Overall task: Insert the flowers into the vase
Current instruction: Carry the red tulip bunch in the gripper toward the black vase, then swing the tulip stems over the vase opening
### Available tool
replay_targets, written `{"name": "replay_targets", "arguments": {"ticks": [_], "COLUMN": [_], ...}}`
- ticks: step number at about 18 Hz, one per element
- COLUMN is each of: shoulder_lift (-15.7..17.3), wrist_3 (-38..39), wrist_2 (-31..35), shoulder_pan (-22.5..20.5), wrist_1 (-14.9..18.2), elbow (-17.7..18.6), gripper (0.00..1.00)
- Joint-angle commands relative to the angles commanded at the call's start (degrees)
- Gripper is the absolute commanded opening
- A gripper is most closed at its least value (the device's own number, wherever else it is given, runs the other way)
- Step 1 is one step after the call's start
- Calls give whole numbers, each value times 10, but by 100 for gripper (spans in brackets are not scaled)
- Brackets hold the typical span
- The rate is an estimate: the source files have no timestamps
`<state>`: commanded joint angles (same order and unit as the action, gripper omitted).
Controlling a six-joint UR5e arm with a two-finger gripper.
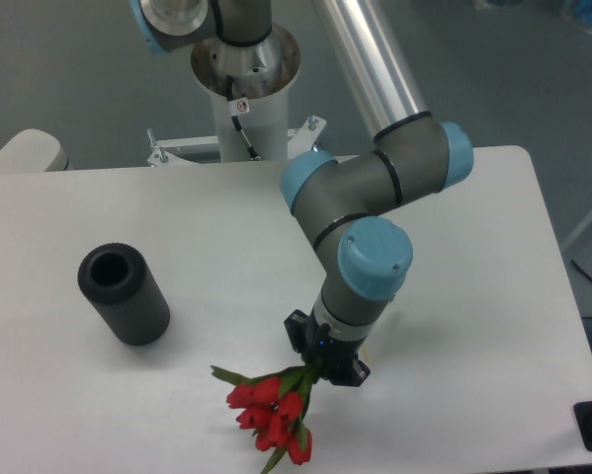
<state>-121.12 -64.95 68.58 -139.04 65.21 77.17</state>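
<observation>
At the near edge of the table: we are seeing the flowers (272, 415), red closed tulip buds with narrow green leaves, hanging from the arm and pointing toward the camera.
Gripper: the gripper (322, 360) is clamping down on the green stems; its black fingers are closing tightly around them, mostly hidden under the wrist.
Wrist: we are looking at a smooth grey cylinder with a glossy blue cap (375, 258), blocking our view of the grip.
Table: the white table (216, 227) is lying flat and matte.
Vase: the vase (123, 293), a dark matte cylinder with a round hole and ridged rim band, is standing well apart to the left of the flowers.
Far side: we are seeing the white base column (244, 94) and a shiny metal arm tube (370, 57).
</observation>
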Motion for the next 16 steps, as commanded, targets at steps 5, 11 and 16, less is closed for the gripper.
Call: {"name": "replay_targets", "arguments": {"ticks": [5,11,16], "shoulder_lift": [28,69,99], "wrist_3": [39,43,45], "wrist_2": [-144,-237,-317], "shoulder_pan": [2,21,30], "wrist_1": [5,-1,-26], "elbow": [4,13,24], "gripper": [0,0,0]}}
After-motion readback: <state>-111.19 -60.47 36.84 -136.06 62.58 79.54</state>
